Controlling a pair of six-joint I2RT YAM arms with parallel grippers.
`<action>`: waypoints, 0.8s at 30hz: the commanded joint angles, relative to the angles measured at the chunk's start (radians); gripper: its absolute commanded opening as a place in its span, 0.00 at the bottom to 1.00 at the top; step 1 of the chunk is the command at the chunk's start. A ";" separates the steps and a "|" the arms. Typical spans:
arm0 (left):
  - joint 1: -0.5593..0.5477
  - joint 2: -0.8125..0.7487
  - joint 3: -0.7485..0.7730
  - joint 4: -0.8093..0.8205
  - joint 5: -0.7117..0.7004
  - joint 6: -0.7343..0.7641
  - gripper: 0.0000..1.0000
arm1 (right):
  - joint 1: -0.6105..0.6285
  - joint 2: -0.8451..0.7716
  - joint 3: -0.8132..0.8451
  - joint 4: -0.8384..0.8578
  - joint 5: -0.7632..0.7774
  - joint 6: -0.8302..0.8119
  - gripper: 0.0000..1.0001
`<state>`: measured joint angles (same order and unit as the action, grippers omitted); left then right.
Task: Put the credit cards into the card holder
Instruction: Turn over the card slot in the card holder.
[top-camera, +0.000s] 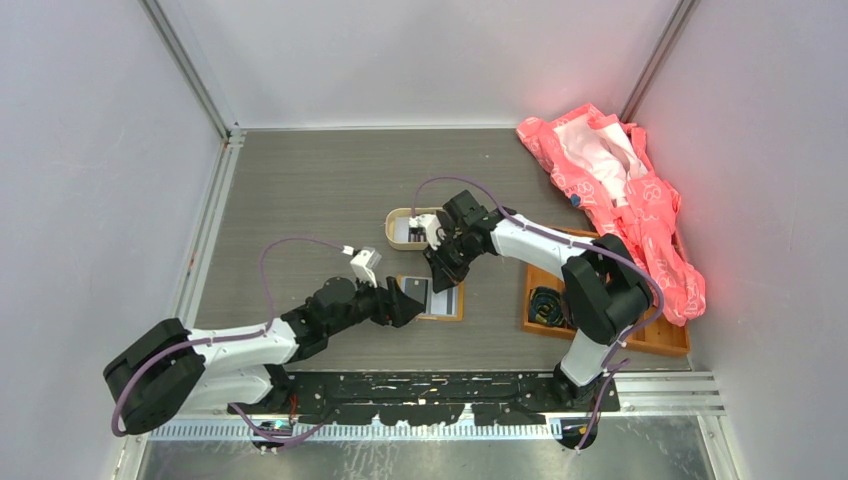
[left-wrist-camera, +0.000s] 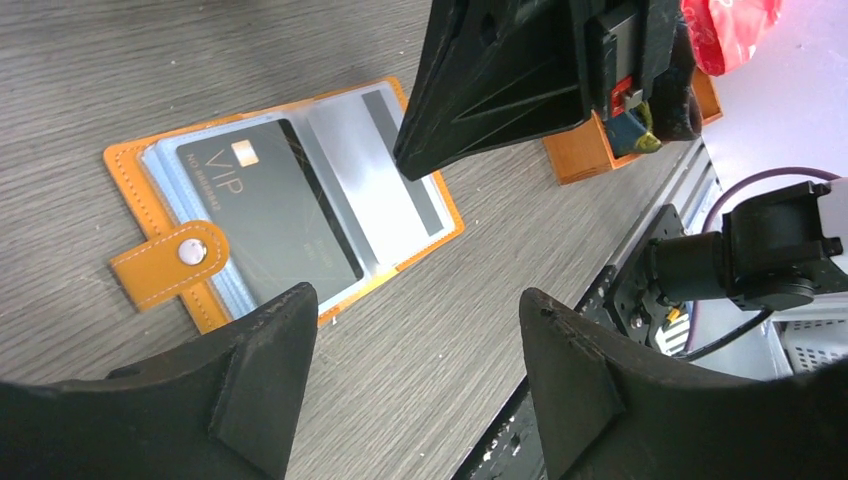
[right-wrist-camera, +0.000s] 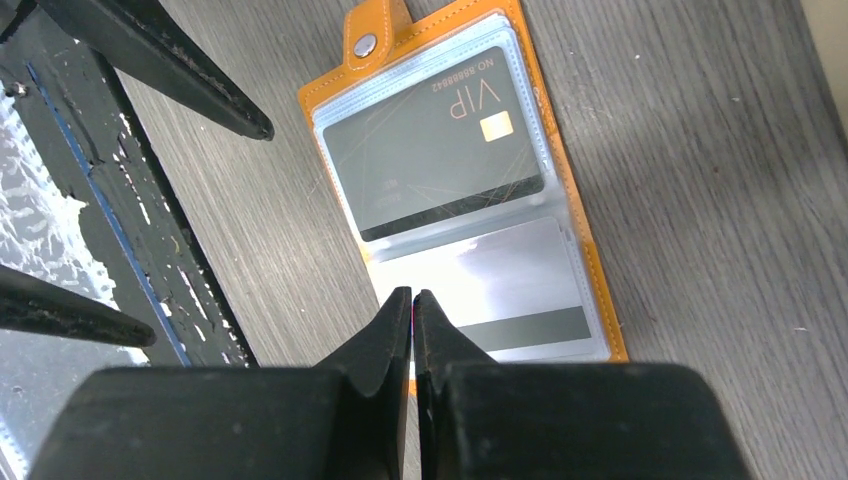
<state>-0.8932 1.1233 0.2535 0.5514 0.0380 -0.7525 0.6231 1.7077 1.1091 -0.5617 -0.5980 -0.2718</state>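
In the top external view, the card holder (top-camera: 447, 302) is lying open and flat on the surface (top-camera: 320, 200), at centre frame just ahead of the arm bases. Its long axis is running left to right. The left tool (top-camera: 412, 300) is covering its left end and the right tool (top-camera: 440, 272) is hanging over its upper edge. With both so close, one could be knocking the other or dragging the light holder sideways. In the left wrist view, the left tool is standing wide apart with nothing between its fingers (left-wrist-camera: 260, 380), low at the frame's bottom. The holder is sitting at upper left, its length rising slightly toward the right and its snap tab (left-wrist-camera: 170, 262) sticking out at the left end. A dark VIP card (left-wrist-camera: 270, 215) is showing in the left sleeve and a silver card (left-wrist-camera: 375, 160) in the right one. A descending finger could be catching the tab and folding the holder shut. In the right wrist view, the right tool is pressed closed at the edge of the silver card's sleeve. I cannot tell whether it is pinching anything. The holder is running from top centre down toward lower right, tab pointing to the top. A pull here could be lifting the clear sleeve or sliding the card back out.
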 joint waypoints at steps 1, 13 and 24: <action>0.028 0.019 0.056 0.070 0.063 0.022 0.74 | -0.002 -0.041 0.039 -0.004 -0.029 -0.011 0.10; 0.170 0.138 0.109 0.130 0.248 0.026 0.75 | -0.013 -0.030 0.047 -0.010 -0.014 -0.002 0.11; 0.305 0.367 0.205 0.196 0.462 -0.140 0.68 | -0.022 0.056 0.061 0.031 0.023 0.111 0.10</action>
<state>-0.5934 1.4357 0.3809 0.7280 0.4191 -0.8593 0.6048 1.7351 1.1267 -0.5613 -0.5945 -0.2226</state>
